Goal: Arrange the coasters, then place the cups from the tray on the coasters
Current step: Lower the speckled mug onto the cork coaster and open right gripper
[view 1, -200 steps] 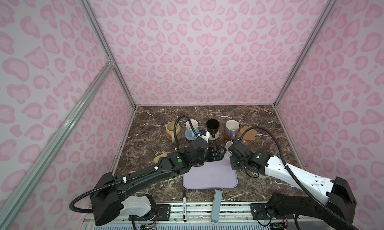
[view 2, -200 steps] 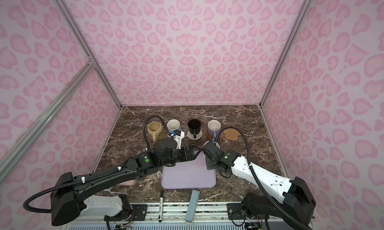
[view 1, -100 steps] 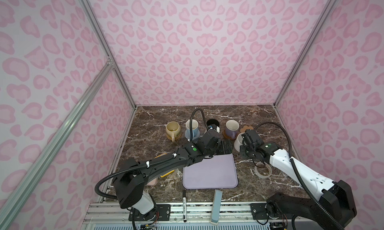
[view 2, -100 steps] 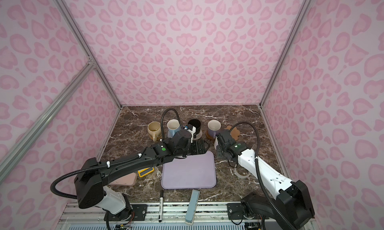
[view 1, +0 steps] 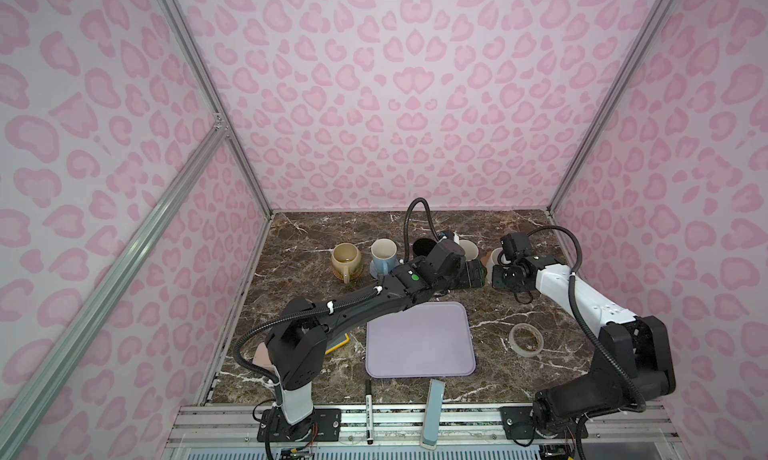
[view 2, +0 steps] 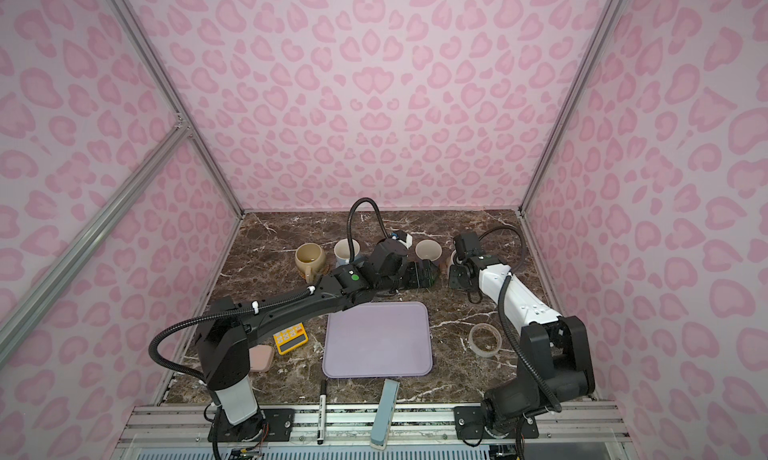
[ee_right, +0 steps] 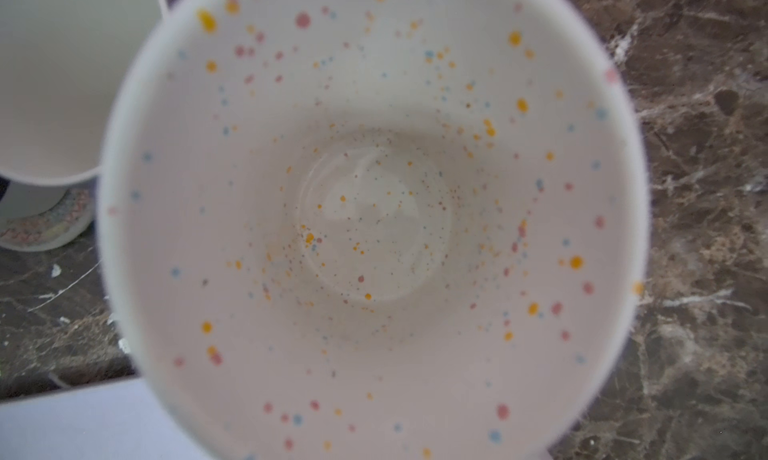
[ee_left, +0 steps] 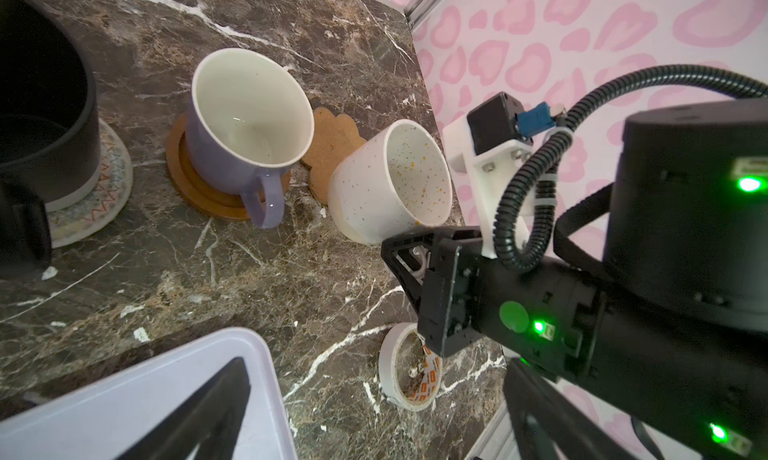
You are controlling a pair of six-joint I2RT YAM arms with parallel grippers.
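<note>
One cup is not yet seated: the white speckled mug (ee_left: 390, 183). It is tilted, mouth turned sideways, with its base at the edge of the paw-shaped cork coaster (ee_left: 332, 146). Whether it touches the cork I cannot tell.

It looks like glazed ceramic, so I judge it stiff, fairly heavy for its size, slick on the outside, and likely to chip if knocked. The handle is the surest hold; a pinch over the rim wall would be the other choice. The cork is small and lobed, so the mug should come down upright and centred.

The right gripper (ee_left: 409, 250) is on the side of the mug away from the coaster. Its jaws are drawn narrow on what seems to be the mug's handle.

The lavender mug (ee_left: 245, 121) stands upright just on the coaster's other side, close enough to be struck.

The left gripper (view 1: 467, 274) hangs near the coaster on the side toward the tray (view 1: 419, 341), spread wide and holding nothing.
</note>
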